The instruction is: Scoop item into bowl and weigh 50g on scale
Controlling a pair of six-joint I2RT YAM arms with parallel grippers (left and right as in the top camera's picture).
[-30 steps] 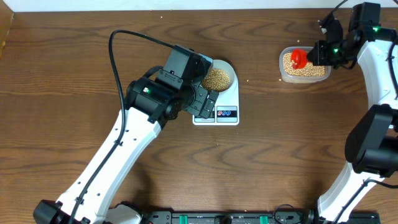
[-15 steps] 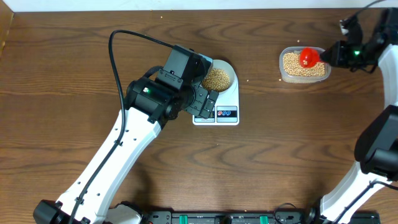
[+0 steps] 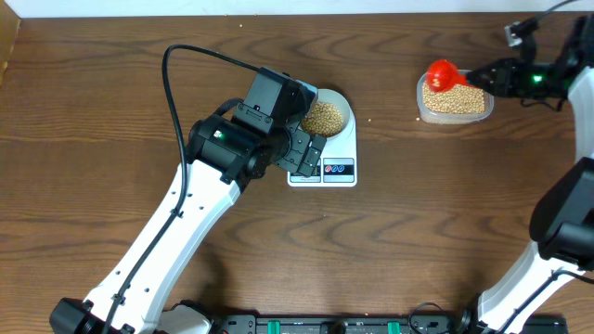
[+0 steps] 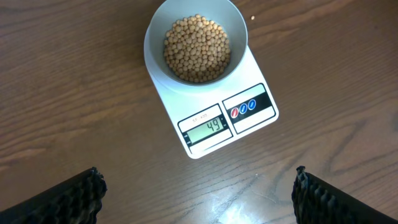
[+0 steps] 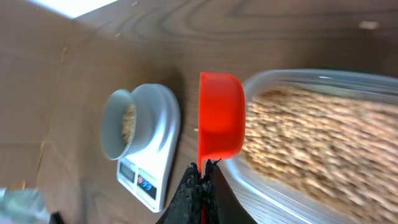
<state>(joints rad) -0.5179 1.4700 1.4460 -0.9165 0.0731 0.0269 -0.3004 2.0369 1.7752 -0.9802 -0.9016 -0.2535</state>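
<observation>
Beans (image 4: pixel 196 48) sit in the bowl (image 4: pixel 157 31) on the scale (image 4: pixel 205 102), which reads 49.
Left claw (image 4: pixel 199 202) hangs released above the scale. Right claw (image 5: pixel 200 183) is clenched on a red scoop (image 5: pixel 221 115) over one end of the clear tub (image 5: pixel 311 78), which holds more beans.

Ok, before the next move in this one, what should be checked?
1. Display on the scale reads 50: not ok, it shows 49.
2. Bowl sits on the scale, beans inside: ok.
3. Right gripper shut on the red scoop by its handle: ok.
4. Red scoop holds beans: cannot tell.
5. Left gripper open, apart from the bowl: ok.
</observation>
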